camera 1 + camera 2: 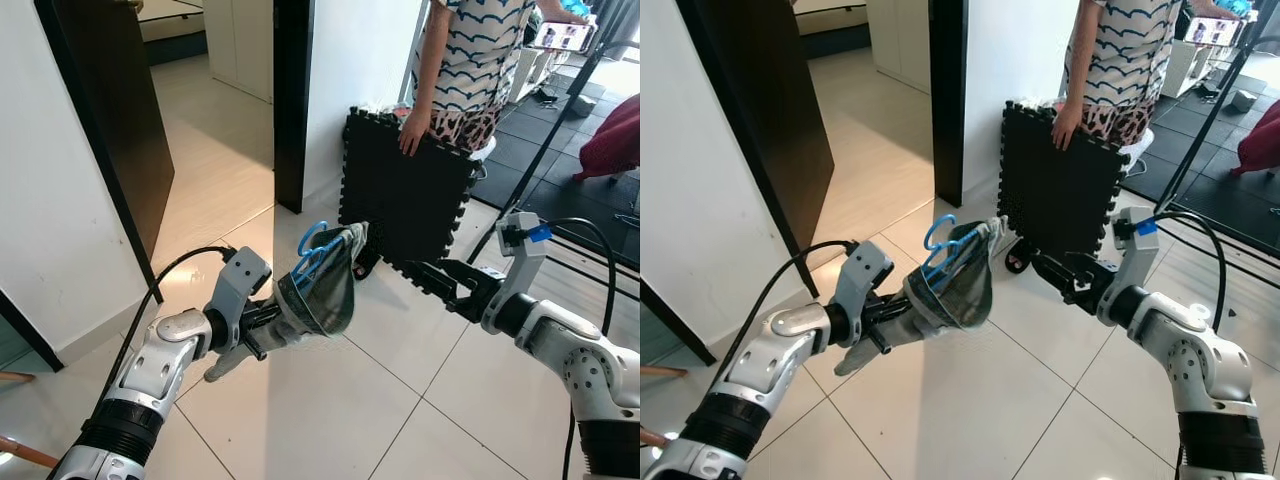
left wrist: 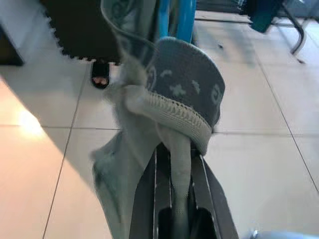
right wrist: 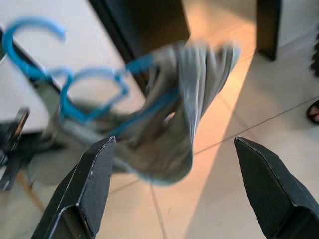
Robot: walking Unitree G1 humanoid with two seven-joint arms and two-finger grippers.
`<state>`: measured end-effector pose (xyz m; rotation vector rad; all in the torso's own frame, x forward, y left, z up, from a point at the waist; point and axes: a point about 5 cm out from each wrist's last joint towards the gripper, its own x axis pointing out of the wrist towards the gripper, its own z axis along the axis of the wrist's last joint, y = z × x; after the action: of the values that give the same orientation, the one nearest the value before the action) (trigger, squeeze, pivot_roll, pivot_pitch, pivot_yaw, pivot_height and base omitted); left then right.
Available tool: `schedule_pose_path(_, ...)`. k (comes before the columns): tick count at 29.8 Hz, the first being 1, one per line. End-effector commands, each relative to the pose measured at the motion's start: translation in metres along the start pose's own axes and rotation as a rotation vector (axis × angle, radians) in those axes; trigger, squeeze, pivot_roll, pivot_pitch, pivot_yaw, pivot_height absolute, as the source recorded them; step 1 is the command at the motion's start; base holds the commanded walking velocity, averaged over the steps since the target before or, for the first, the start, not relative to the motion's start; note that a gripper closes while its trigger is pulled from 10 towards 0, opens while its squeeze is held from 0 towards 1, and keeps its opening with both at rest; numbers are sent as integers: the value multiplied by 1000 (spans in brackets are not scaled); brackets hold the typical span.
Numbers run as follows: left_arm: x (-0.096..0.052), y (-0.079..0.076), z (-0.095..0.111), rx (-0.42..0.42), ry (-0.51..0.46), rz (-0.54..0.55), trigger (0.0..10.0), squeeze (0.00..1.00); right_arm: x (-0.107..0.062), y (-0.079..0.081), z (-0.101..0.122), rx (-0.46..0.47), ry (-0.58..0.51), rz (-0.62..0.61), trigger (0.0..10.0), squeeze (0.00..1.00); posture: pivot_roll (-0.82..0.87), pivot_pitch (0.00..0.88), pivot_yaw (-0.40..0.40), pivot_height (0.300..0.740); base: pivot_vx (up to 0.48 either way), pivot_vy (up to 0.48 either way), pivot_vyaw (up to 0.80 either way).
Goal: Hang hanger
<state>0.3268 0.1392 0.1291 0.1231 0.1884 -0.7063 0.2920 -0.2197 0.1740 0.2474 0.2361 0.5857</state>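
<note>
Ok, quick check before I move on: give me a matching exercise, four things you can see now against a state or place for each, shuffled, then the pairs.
Things:
1. left gripper
2. right gripper
3. blue hanger
4. black foam mat

States or places:
A. fingers open, pointed at the garment
B. held upright by a person's hand
C. shut on the grey garment
D. hook sticking out above the cloth

Pairs: 1-C, 2-A, 3-D, 4-B

The left gripper (image 1: 285, 318) holds a blue hanger (image 1: 314, 250) draped with a grey garment (image 1: 328, 288) above the tiled floor (image 1: 330, 400). The right gripper (image 1: 425, 272), jaws apart, points toward it. Behind, a person (image 1: 470, 60) holds a black foam mat (image 1: 405, 195).
</note>
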Motion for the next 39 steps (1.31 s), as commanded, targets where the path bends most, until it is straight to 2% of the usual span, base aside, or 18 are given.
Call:
schedule_pose_path(1,-1,1,1,-54,-40,24,10000,0,-1,8,-5,-22,38,54,10000,1000,-39,80,-71,740,0,0,0)
schedule_pose_path(5,-2,8,10,-90,-111,86,10000,0,-6,16,-8,-42,42,131,10000,1000,-38,80,-71,740,0,0,0)
schedule_pose_path(10,-9,21,4,-87,-102,187,10000,0,-15,4,4,-19,-82,65,10000,1000,-35,80,-73,740,0,0,0)
schedule_pose_path(11,-13,26,-1,-97,-80,232,10000,0,-18,0,14,-12,-150,40,10000,137,-37,84,-71,740,0,0,0)
schedule_pose_path(12,-15,30,-5,-101,-65,263,10000,0,-21,-4,25,-11,-215,21,10000,137,-38,82,-72,740,0,0,0)
schedule_pose_path(13,-17,30,-8,-104,-49,268,10000,0,-22,-7,45,-7,-311,6,10000,0,-40,77,-74,740,0,0,0)
schedule_pose_path(15,-17,30,-8,-104,-49,268,10000,0,-22,-7,45,-7,-311,6,10000,0,-40,77,-74,740,0,0,0)
schedule_pose_path(16,-18,26,-11,-103,-38,257,10000,0,-20,-8,67,-36,-398,4,10000,0,-42,64,-76,740,0,0,0)
schedule_pose_path(17,-18,26,-11,-103,-38,257,10000,0,-20,-8,67,-36,-398,4,10000,0,-42,64,-76,740,0,0,0)
schedule_pose_path(18,-16,20,-13,-99,-30,238,10000,0,-16,-7,89,-61,-471,18,10000,0,-46,49,-78,740,0,0,0)
schedule_pose_path(19,-16,20,-13,-99,-30,238,10000,0,-16,-7,89,-61,-471,18,10000,0,-46,49,-78,740,0,0,0)
schedule_pose_path(21,-9,7,-13,-127,-35,187,10000,0,-1,5,140,-126,-599,104,10000,0,-43,26,-85,740,0,0,0)
schedule_pose_path(22,-9,7,-13,-127,-35,187,10000,0,-1,5,140,-126,-599,104,10000,0,-43,26,-85,740,0,0,0)
schedule_pose_path(23,-3,-1,-13,-144,-35,170,10000,0,16,24,185,-196,-667,206,10000,0,-31,6,-95,740,0,0,0)
schedule_pose_path(26,-2,-1,-16,-138,-26,198,10000,0,23,34,206,-237,-689,251,10000,0,-23,0,-101,740,0,0,0)
schedule_pose_path(35,1,1,-19,-106,-31,272,10000,0,38,53,238,-263,-747,260,10000,0,-21,0,-107,740,0,0,0)
schedule_pose_path(38,2,1,-19,-97,-24,276,10000,0,41,52,237,-260,-744,253,10000,0,-19,0,-104,740,0,0,0)
schedule_pose_path(39,1,1,-20,-100,-21,295,10000,0,50,47,219,-245,-712,252,10000,0,-11,0,-99,740,0,0,0)
